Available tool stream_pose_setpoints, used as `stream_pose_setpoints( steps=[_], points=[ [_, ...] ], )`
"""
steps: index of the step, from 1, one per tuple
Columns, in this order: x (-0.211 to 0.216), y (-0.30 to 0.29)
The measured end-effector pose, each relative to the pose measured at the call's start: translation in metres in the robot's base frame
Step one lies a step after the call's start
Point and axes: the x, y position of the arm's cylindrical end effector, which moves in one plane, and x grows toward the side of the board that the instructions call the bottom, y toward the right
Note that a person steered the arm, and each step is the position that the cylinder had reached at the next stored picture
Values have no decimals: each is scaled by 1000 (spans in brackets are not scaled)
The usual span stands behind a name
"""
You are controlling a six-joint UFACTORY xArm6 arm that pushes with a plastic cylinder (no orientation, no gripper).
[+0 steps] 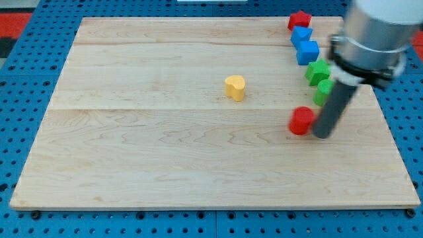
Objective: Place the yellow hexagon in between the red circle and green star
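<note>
While the pale wooden board [165, 152] carries seven small blocks, only three belong to the task.

Item 1: yellow block [234, 86], small, solid, apparently painted wood or plastic; from here it reads as heart-like or rounded, and its hexagonal outline cannot be confirmed. Location: near the board's middle, slightly toward the view's right and top, standing alone, well apart from every other block. Handling, as judged: light, rigid, not fragile, likely to slide readily on smooth wood and to turn if pushed off-centre. No grasp is possible; contact belongs on its view's-left face, low and centred, to drive it rightward.

Item 2: red round block [301, 121], at the view's right, just beside my tip [322, 135], which stands to its right; whether they touch cannot be told.

Item 3: green star-like block [317, 71], above the red round one, with a second green block [324, 90] just below it, partly hidden by the dark rod.

Other stock: two blue blocks [304, 43] and a red star-like block [299, 20], ranked toward the view's top right.

Pincer: none fitted; the arm ends in a plain rod, so no open or closed state applies.

Brands, labels, writing: none legible anywhere.
</note>
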Motion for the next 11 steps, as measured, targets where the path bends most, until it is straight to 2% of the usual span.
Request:
stream_pose_setpoints(
  steps=[1, 3, 4, 5, 6, 7, 8, 9, 10, 11],
  points=[
    [-21, -39],
    [-41, -56],
    [-4, -28],
    [24, 61],
    [-1, 82],
    [-26, 55],
    [-32, 54],
    [-49, -9],
    [-60, -16],
    [-68, 36]
  ],
)
